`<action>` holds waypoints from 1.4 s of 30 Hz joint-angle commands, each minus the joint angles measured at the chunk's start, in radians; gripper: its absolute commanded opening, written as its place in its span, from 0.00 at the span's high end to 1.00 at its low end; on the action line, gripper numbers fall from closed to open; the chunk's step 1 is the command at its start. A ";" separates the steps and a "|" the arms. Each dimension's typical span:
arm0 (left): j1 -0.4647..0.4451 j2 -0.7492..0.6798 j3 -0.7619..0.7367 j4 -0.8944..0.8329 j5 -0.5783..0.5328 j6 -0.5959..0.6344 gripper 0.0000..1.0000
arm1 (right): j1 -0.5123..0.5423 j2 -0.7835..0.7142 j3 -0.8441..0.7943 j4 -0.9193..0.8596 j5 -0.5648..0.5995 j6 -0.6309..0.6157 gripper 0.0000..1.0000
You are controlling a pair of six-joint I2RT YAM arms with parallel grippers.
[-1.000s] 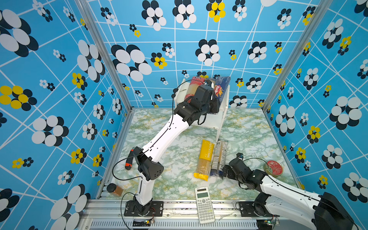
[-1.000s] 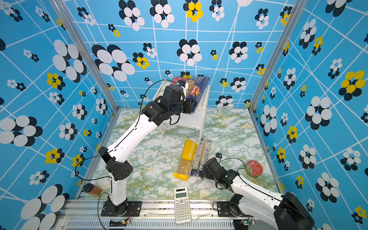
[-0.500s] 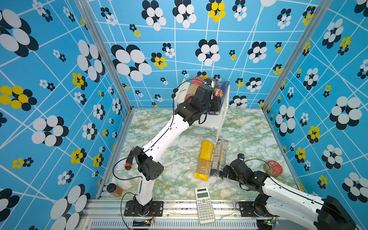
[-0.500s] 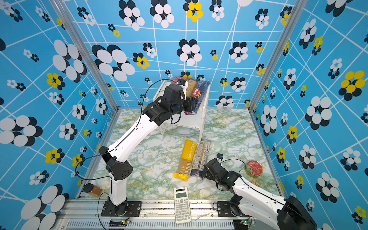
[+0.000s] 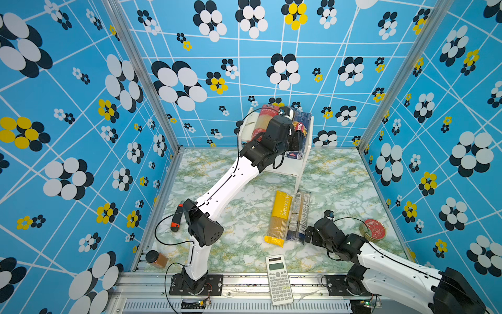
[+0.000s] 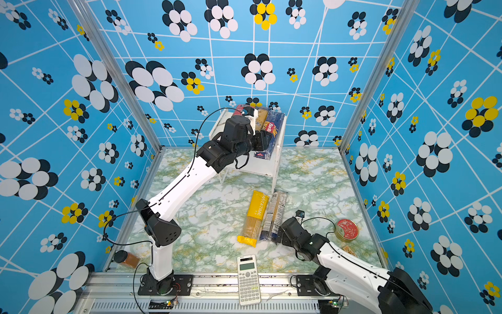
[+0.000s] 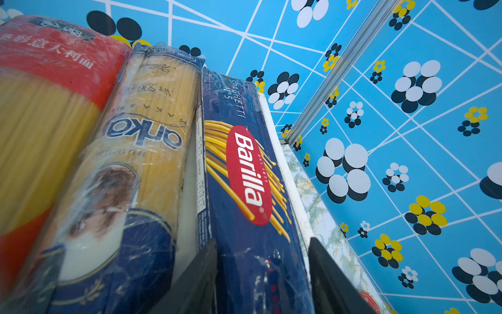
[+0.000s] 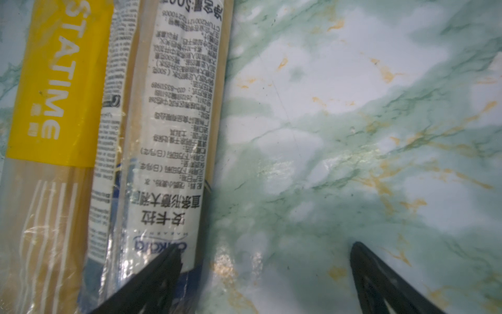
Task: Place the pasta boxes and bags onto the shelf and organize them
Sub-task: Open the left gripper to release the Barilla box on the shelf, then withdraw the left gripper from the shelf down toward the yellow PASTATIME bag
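The white shelf (image 5: 301,165) stands at the back wall. On its top board lie a red-ended bag (image 7: 49,81), a navy-ended bag (image 7: 141,141) and the dark blue Barilla box (image 7: 244,174) against the side panel (image 7: 279,152). My left gripper (image 7: 262,240) is open, its jaws astride the near end of the Barilla box (image 5: 301,125), one finger by the box's edge, the other out over the panel. A yellow bag (image 5: 279,214) and a second navy-ended bag (image 5: 298,214) lie side by side on the table. My right gripper (image 8: 266,246) is open low at that bag's (image 8: 173,136) near end, over bare table.
A white calculator (image 5: 278,280) lies at the front edge. A black-and-orange utility knife (image 5: 176,217) sits by the left arm's elbow, a brown jar (image 5: 156,258) at the front left, and a red-lidded tin (image 5: 372,229) at the right. Patterned walls close three sides.
The Barilla box has settled flat onto the shelf's right side and my left gripper's jaws have widened round it. The right gripper has barely shifted.
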 commanded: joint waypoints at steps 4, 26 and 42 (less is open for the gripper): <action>-0.024 -0.073 -0.020 -0.013 -0.056 0.070 0.43 | -0.006 0.001 -0.006 -0.034 0.000 0.018 0.01; -0.051 -0.671 -0.756 0.128 0.018 0.094 0.01 | -0.006 0.064 0.152 -0.125 0.000 -0.031 0.01; -0.054 -0.995 -1.495 0.190 -0.066 -0.096 0.01 | -0.006 0.276 0.361 -0.147 -0.008 -0.046 0.01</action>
